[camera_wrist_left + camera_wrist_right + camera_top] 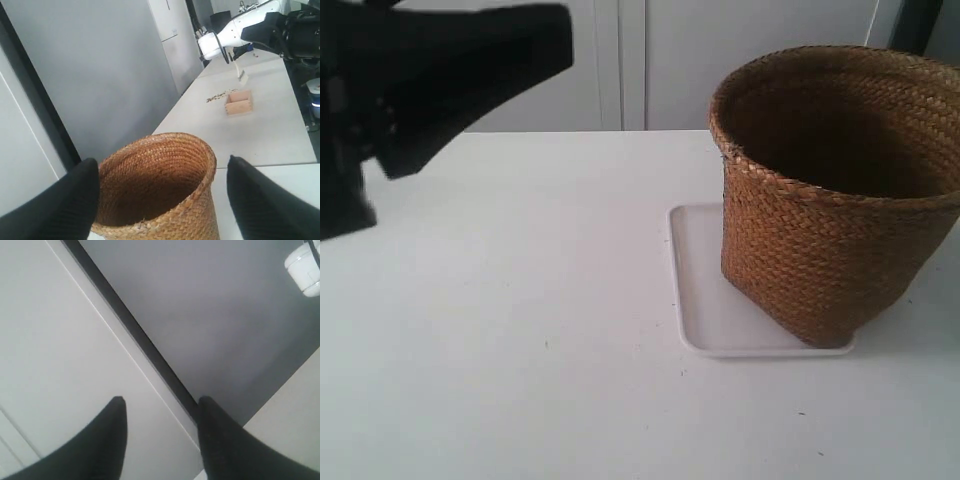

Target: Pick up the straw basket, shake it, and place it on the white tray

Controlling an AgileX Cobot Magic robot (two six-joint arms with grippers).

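Straw basket is on the white tray, mouth up, dark inside, braided rim on top. Its base covers the tray's side toward the exterior view's right. A bare strip of tray shows on the view's left and along the near edge. I can't tell if the base sits fully inside the rim on the far and right sides. The tray lies flat on the white bench, with nothing else near it there.

Neither tool touches the basket in any view I have.

Left tool: spread wide, nothing pinched. Its two black fingers frame the basket in the left wrist view. The basket is beyond the tips, not between them, and the camera looks down into its mouth at a slant. So this arm is raised above rim height and pitched toward the basket.

Right tool: its fingers are parted with a clear gap and hold nothing. It's aimed at a pale wall panel with a dark strip. No basket or tray shows in the right wrist view.

The arm at the exterior view's left is a big blurred black shape, high and close to the lens. It is well apart from the basket and off the bench surface. I can't tell which arm it is.

Further out, the left wrist view shows another bench with a small wooden box, some scattered bits beside it, and a white robot arm above.
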